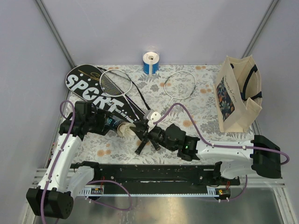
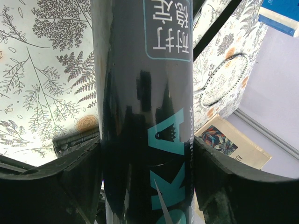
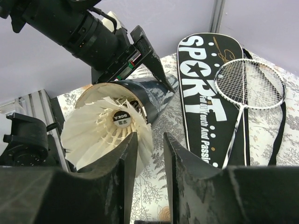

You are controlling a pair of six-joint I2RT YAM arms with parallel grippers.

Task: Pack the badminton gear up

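My left gripper is shut on the black tube, with its fingers on both sides of the tube, and holds it low over the table. White shuttlecocks stick out of the tube's open mouth. My right gripper is right at the shuttlecocks' feathers, its jaws a narrow gap apart with nothing gripped. One racket lies on the black SPORT cover. The second racket lies mid-table, its handle running under my right gripper.
A blue-and-white roll stands at the back centre. A paper bag with a floral print stands at the right. Purple cables trail from both arms. Grey walls close in the table on three sides.
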